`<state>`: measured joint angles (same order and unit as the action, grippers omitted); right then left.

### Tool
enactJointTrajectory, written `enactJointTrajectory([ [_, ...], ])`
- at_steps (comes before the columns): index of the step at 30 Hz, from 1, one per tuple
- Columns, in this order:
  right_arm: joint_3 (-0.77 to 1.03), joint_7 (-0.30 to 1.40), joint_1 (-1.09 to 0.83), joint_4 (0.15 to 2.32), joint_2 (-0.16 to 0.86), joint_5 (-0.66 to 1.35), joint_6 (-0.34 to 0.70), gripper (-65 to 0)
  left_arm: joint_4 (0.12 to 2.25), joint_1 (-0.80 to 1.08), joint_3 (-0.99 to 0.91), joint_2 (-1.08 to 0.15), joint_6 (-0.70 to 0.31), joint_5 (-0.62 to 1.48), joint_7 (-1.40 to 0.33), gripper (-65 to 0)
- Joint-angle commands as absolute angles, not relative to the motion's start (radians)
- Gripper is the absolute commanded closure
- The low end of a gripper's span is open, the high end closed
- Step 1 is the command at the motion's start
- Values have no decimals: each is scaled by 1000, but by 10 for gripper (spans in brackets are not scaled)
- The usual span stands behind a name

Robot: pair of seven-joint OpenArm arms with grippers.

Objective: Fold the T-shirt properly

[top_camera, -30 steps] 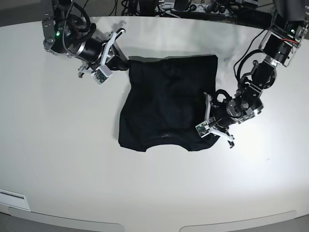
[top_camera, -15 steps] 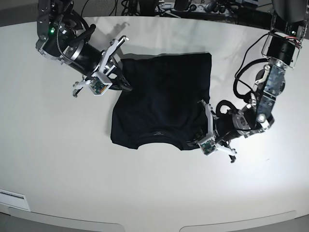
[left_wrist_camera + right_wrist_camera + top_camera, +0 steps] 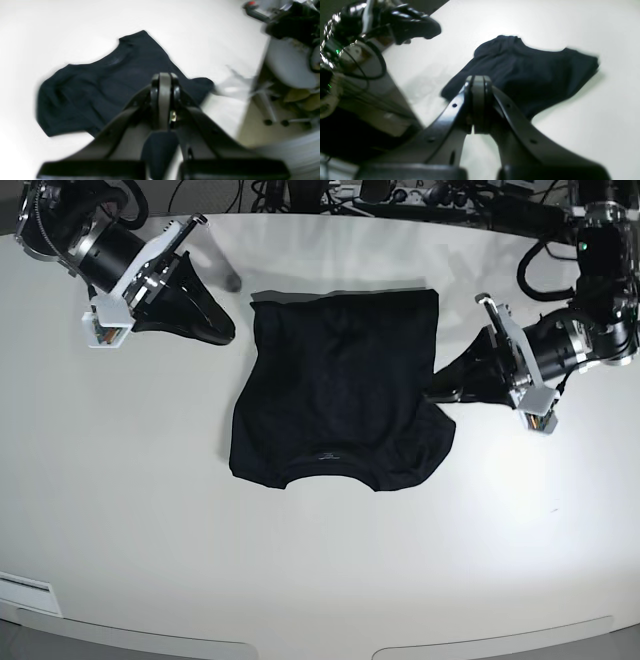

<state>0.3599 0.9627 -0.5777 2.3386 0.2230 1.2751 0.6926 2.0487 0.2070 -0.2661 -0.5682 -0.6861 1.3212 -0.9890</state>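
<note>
Left gripper (image 3: 437,393): fingers pressed together, holding nothing, tips just off the right edge of the T-shirt (image 3: 340,385); its arm runs away to the right. Right gripper (image 3: 222,330): also closed and empty, tip just left of the shirt's far left corner, apart from the cloth, arm angled off to the far left. T-shirt lies flat on the white table (image 3: 120,480), mid-table, sides folded in, round neck toward the near edge, hem far.
</note>
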Motion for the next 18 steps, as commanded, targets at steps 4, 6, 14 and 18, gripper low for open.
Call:
enactJointTrajectory([
  [4, 470, 1089, -689, 2356, 212, 1459, 698, 0, 2230, 394, -403, -581, -698, 1412, -1036, 0],
  [6, 533, 1155, -738, 2356, 212, 1484, 698, 0, 2315, 487, -464, -581, -698, 1412, -1044, 0],
  [14, 754, 1242, -962, 2356, 178, 1484, 698, 0, 2356, 860, -685, -524, -698, 1484, -1111, 0],
  [18, 781, 1312, -1078, 2356, 157, 1484, 698, 0, 2356, 1000, -719, -456, -698, 1484, -1239, 0],
])
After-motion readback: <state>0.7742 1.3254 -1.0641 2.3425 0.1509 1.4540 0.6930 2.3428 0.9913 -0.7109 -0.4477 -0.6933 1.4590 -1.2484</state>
